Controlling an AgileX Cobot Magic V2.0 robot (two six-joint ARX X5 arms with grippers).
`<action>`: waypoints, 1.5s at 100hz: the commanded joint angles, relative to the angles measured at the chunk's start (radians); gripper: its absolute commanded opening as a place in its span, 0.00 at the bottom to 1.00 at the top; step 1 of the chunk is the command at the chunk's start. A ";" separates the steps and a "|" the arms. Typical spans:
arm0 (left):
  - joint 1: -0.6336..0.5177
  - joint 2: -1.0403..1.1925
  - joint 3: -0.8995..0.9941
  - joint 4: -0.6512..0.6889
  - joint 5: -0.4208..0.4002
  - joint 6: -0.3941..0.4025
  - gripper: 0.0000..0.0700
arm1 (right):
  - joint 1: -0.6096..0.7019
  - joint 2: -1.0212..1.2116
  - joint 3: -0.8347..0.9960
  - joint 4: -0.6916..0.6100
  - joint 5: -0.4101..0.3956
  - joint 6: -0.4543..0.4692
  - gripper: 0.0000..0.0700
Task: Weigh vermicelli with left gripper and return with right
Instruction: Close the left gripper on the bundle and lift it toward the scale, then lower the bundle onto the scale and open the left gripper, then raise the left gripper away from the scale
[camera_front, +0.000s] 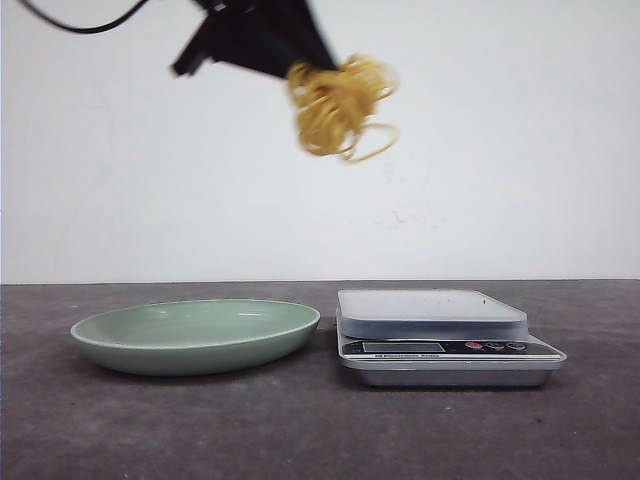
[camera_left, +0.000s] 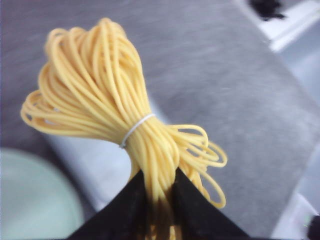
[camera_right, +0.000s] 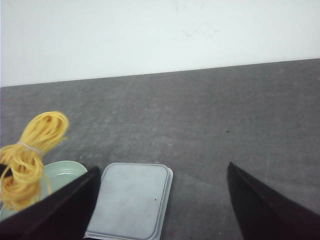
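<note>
Vermicelli (camera_front: 338, 103) hangs high in the air, and your left tool (camera_left: 159, 200) is squeezed shut on it. You can see a thin white band (camera_left: 136, 129) around the yellow bundle. Down on the counter (camera_front: 300, 430) sits a green plate (camera_front: 196, 335) with nothing in it. Just beside it is the scale (camera_front: 440, 335), its tray bare too. Your right tool (camera_right: 160, 200) is wide open and holds nothing.

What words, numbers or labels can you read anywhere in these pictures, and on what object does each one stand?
None can be read.
Scale: a line of small print below its display in the front view, too small and blurred to read.
Plate, vermicelli, left gripper: no text.
</note>
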 joint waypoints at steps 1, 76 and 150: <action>-0.024 0.039 0.027 0.053 -0.001 0.018 0.01 | 0.003 0.002 0.024 0.010 -0.003 0.011 0.73; -0.058 0.422 0.027 0.274 0.000 -0.008 0.01 | 0.003 0.001 0.025 -0.020 -0.001 0.023 0.73; -0.066 -0.111 0.059 0.006 -0.259 0.157 0.69 | 0.003 0.013 0.025 -0.021 -0.041 0.000 0.73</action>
